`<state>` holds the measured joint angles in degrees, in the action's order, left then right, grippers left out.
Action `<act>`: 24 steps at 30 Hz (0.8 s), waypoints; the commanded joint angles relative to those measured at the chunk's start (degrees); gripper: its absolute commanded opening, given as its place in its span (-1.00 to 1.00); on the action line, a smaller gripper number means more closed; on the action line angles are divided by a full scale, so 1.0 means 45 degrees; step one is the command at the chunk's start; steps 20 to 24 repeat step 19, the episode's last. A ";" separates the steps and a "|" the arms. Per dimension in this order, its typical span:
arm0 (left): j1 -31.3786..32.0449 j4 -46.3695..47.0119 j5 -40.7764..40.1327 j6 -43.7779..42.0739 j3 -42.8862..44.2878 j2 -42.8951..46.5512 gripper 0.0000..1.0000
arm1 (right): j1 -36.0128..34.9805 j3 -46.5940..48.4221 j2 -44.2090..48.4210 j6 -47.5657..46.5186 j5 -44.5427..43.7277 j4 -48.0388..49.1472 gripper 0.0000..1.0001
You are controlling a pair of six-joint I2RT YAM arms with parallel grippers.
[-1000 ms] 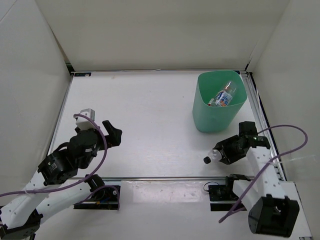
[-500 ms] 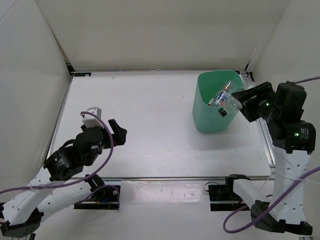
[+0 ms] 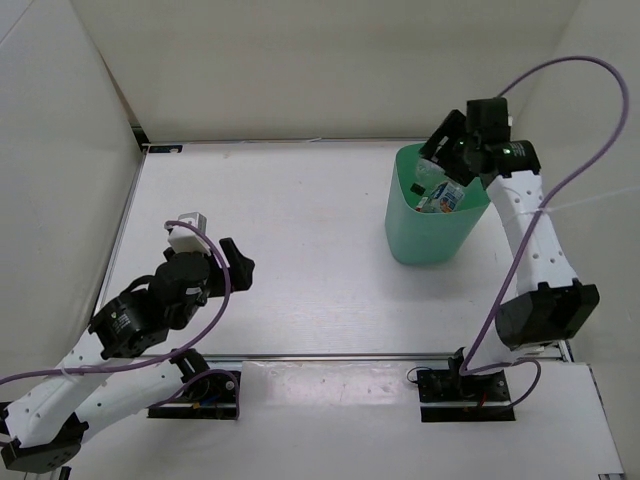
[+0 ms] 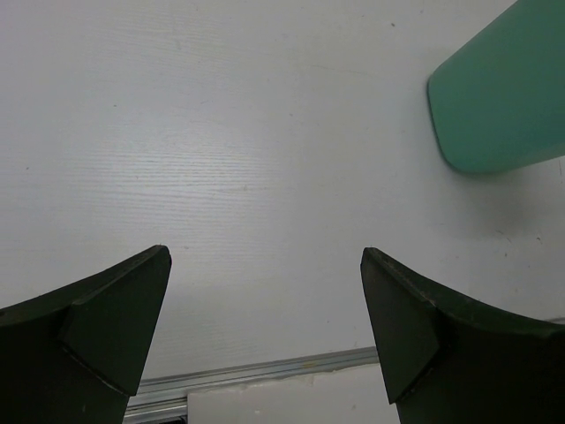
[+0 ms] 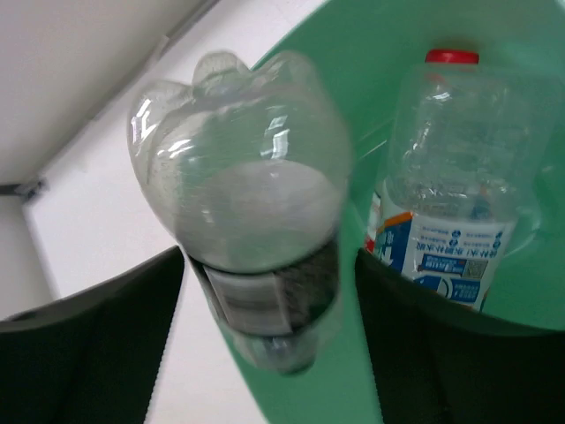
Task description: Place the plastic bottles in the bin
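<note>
Right jaws release a clear, lobed-base bottle [image 5: 243, 177] above the bin [image 5: 530, 35]; left jaws wide.

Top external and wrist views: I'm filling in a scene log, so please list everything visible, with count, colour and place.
bin: one, mint green, far right of the table.
released bottle: one, clear with a dark label band, between the right gripper's fingers above the bin's opening.
binned bottle: at least one, clear, red cap, blue-white label, inside the bin; any others cannot be counted.
table: one, white, enclosed by white walls.
cables: two, purple, one along each arm.
right gripper: one, black, opening to release the bottle over the bin.
left gripper: one, black, open and empty, above the table's near left.
</note>
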<state>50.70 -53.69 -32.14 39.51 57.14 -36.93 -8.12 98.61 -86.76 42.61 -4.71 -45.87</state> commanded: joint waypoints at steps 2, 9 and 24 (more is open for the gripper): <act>0.0003 -0.1055 -0.0377 0.0477 0.0893 0.0140 1.00 | -0.0987 0.1544 -0.0075 -0.0155 -0.2836 -0.1230 1.00; 0.0003 -0.2305 -0.1061 0.1102 0.1168 0.0921 1.00 | -0.0989 0.0356 0.1211 0.0004 -0.2840 -0.2542 1.00; 0.0003 -0.3088 -0.3110 0.1397 0.0701 0.1644 1.00 | -0.0989 -0.3666 0.5565 0.0238 -0.3346 -0.2366 1.00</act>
